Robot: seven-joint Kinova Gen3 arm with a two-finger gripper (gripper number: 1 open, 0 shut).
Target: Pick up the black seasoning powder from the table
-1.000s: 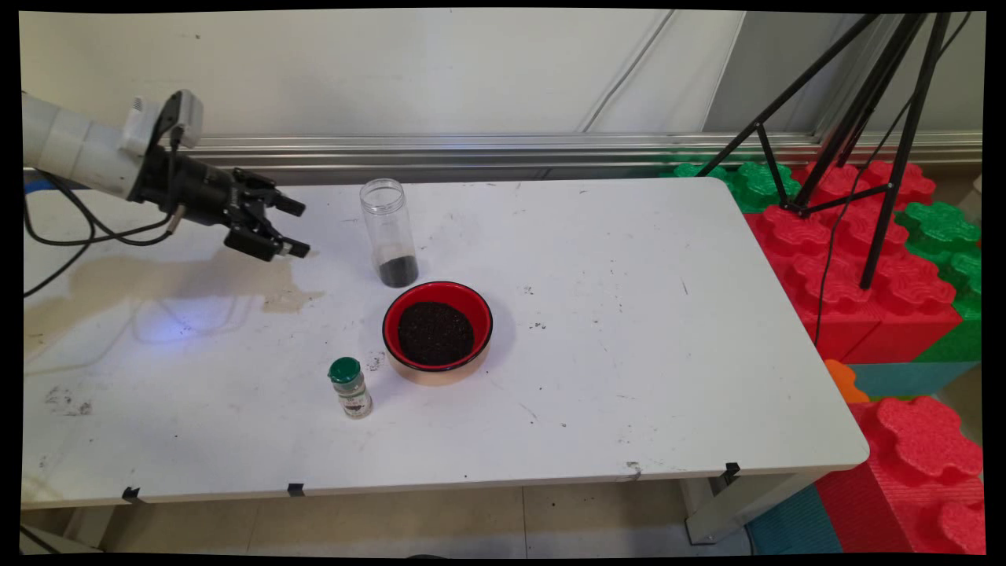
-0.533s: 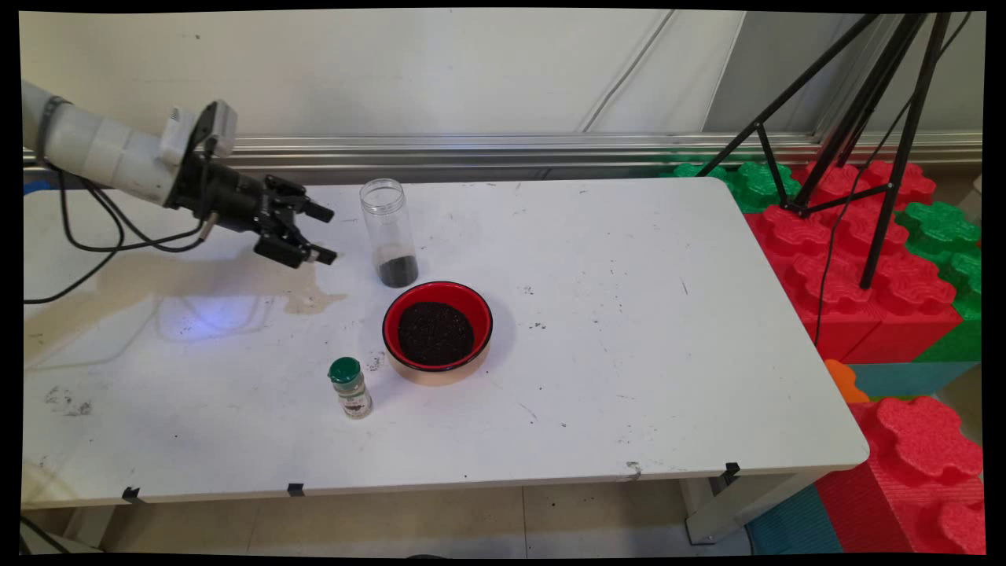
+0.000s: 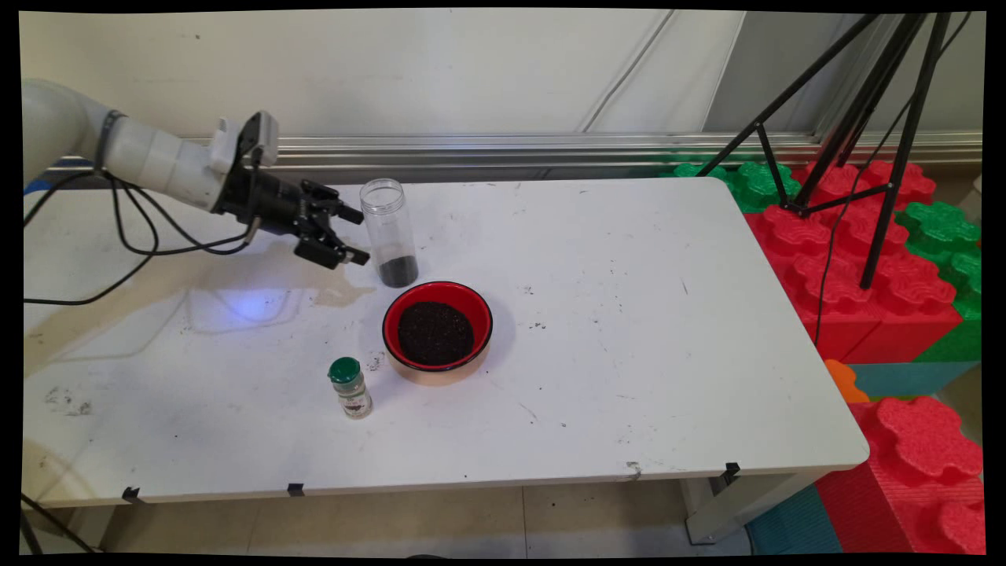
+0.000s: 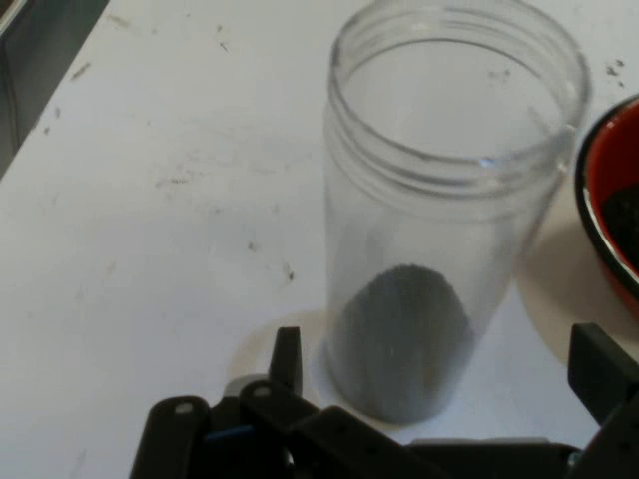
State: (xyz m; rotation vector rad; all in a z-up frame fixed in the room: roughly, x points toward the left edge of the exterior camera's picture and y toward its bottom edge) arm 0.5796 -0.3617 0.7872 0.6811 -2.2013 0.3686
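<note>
A tall clear plastic jar [image 3: 389, 233] stands open-topped on the white table [image 3: 629, 330], with a dark layer of grains at its bottom. My black gripper [image 3: 356, 234] is open and sits just left of the jar, its fingers level with the jar's lower half, not touching it. In the hand view the jar [image 4: 439, 230] fills the middle, close ahead of my gripper [image 4: 444, 364], with one fingertip [image 4: 287, 357] to its left and the other at the right edge. A red bowl [image 3: 437, 330] full of dark grains sits just in front of the jar.
A small spice shaker with a green cap [image 3: 350, 387] stands front left of the bowl. Black cables [image 3: 141, 236] hang from the arm over the table's left part. A black tripod [image 3: 857, 118] and red and green foam blocks [image 3: 888, 267] stand off the table's right end.
My arm has moved steadily to the right toward the jar, from well left of it to right beside it. The gripper has stayed open. Nothing on the table has moved.
</note>
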